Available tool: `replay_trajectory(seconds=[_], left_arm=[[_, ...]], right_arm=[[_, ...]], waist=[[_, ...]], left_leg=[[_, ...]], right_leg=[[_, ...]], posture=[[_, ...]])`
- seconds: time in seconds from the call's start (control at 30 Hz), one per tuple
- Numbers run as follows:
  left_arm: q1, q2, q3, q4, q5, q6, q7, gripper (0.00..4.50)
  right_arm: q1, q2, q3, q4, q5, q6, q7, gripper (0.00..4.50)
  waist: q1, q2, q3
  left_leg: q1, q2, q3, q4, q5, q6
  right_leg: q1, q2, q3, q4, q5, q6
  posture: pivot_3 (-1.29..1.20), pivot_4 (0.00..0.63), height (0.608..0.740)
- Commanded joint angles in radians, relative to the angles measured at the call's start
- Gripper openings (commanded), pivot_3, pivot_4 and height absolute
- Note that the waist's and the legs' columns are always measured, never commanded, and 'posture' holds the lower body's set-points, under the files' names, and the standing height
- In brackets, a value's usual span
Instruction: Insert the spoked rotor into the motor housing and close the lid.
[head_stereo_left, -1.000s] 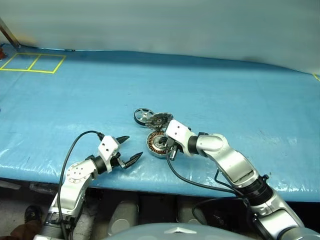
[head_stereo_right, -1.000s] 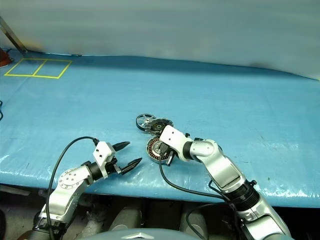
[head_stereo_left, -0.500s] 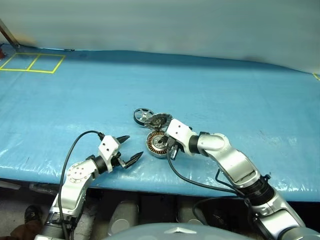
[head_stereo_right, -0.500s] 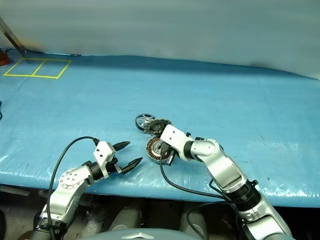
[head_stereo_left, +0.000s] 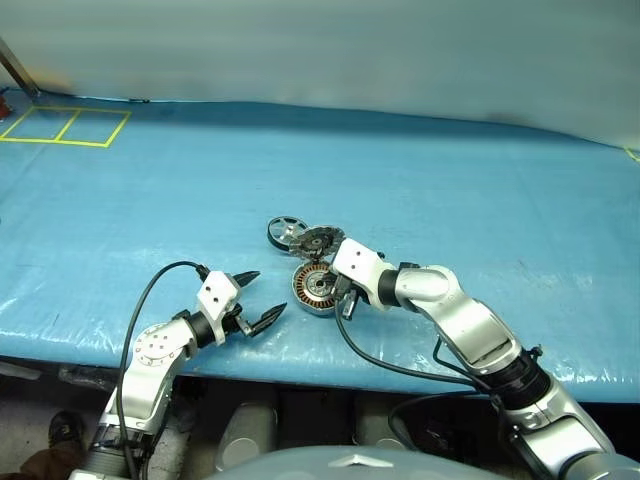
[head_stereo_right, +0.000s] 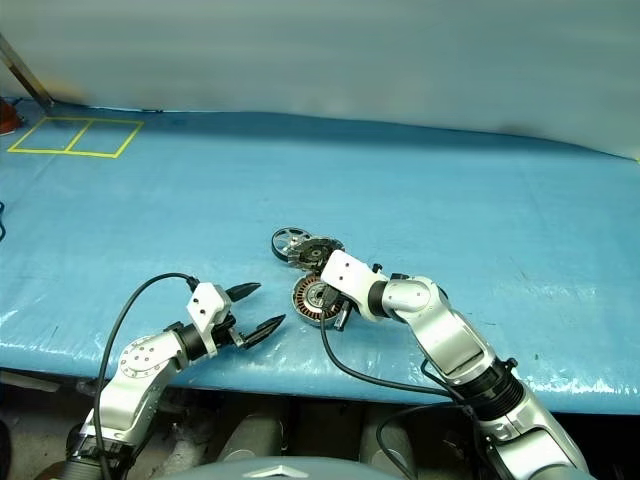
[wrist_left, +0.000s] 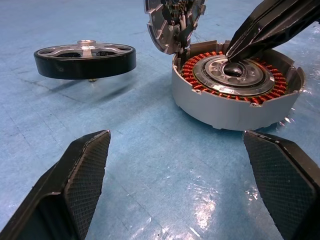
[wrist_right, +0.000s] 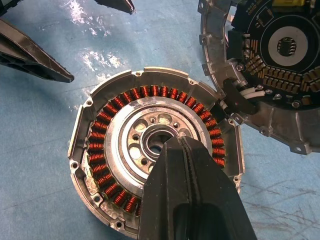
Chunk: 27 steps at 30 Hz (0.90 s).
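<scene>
1 spoked rotor (wrist_left: 85, 58), 1 motor housing (wrist_left: 235, 97), 1 lid (wrist_left: 172, 22), 1 left gripper (head_stereo_left: 255, 299), 1 right gripper (wrist_left: 240, 47), on 1 bench (head_stereo_left: 450, 200).

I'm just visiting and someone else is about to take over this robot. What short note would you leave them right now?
Left gripper: open, empty, short of the parts.
Right gripper: shut, empty, tips at the centre hole of the round silver motor housing with copper windings.
Striped round lid: hinged open, tilted up at the housing's far edge.
Dark-rimmed silver spoked rotor: on the blue table cover, beside the housing.
Done: nothing inserted.
Left: insert rotor, close lid.
</scene>
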Motion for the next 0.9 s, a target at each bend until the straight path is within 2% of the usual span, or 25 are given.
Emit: replay_trajectory(seconds=[0.03, 0.9], left_arm=[[-0.001, -0.003, 0.007, 0.003, -0.004, -0.019, 0.003, 4.50], [0.005, -0.011, -0.001, 0.006, -0.004, -0.024, 0.002, 4.50]], right_arm=[[0.014, -0.028, 0.034, 0.044, -0.037, 0.021, 0.001, 0.01], [0.048, -0.090, 0.081, -0.040, -0.084, 0.047, 0.004, 0.01]], waist=[[0.000, 0.000, 0.000], [0.004, -0.001, 0.000]], left_leg=[[0.000, 0.000, 0.000, 0.000, 0.000, 0.000], [0.000, -0.001, 0.000, 0.001, 0.000, 0.000]], right_leg=[[0.000, 0.000, 0.000, 0.000, 0.000, 0.000], [0.000, -0.001, 0.000, -0.001, 0.000, 0.000]], posture=[[0.00, 0.150, 0.740], [0.00, 0.150, 0.740]])
